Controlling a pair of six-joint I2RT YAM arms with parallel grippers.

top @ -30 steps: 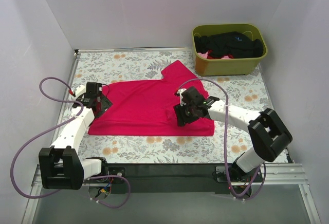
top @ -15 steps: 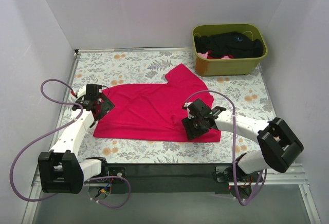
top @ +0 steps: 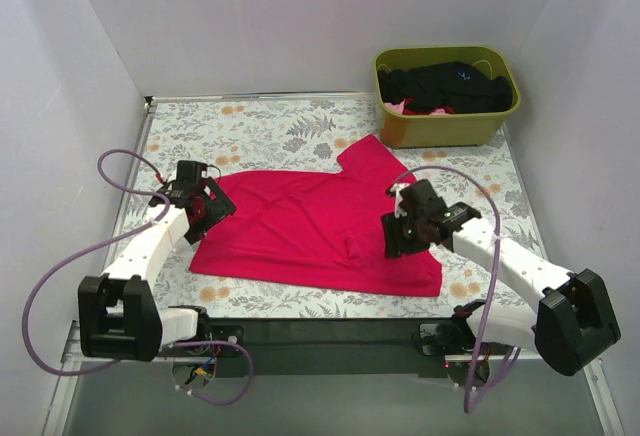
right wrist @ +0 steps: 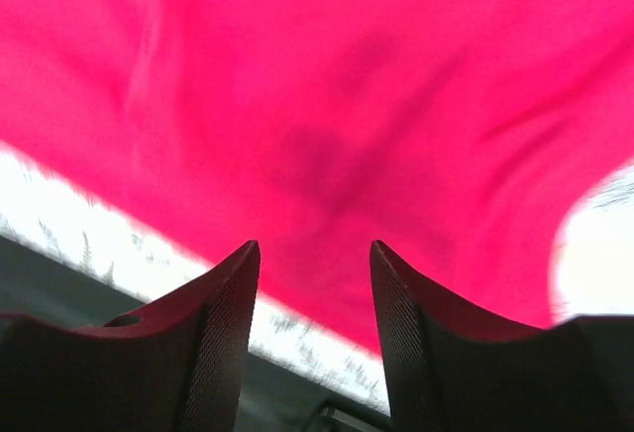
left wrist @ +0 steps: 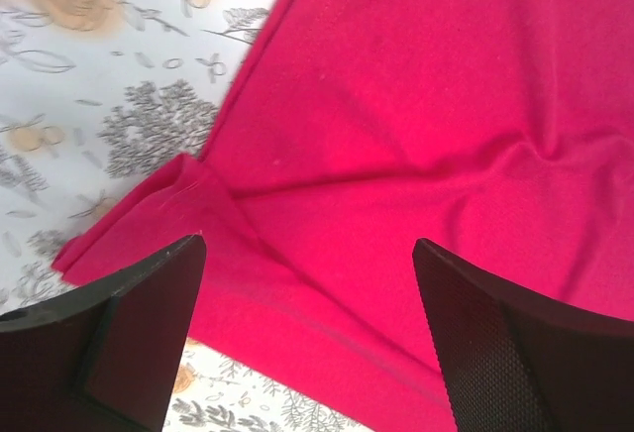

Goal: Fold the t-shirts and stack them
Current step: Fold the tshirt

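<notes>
Green bin (top: 440, 128) at the far right corner of the tabletop (top: 260, 126), black t-shirts (top: 450, 84) inside, well apart from both arms. Red t-shirt (top: 310, 224) spread mid-tabletop, 1 sleeve toward the bin. Purple cable (top: 452, 171) arches over its right edge.

Left gripper (top: 203, 208) angled down at the shirt's left edge, fingers (left wrist: 139, 323) wide apart, holding nothing. Right gripper (top: 400, 236) low over the shirt's right part, fingers (right wrist: 213, 333) about half apart, no cloth between them.

- 1 red shirt (top: 310, 226) lay on 1 table (top: 260, 121).
- 1 bin (top: 445, 128) held dark clothes (top: 450, 84), too heaped to count.
- 2 grippers showed: left gripper (top: 205, 208) and right gripper (top: 402, 236).
</notes>
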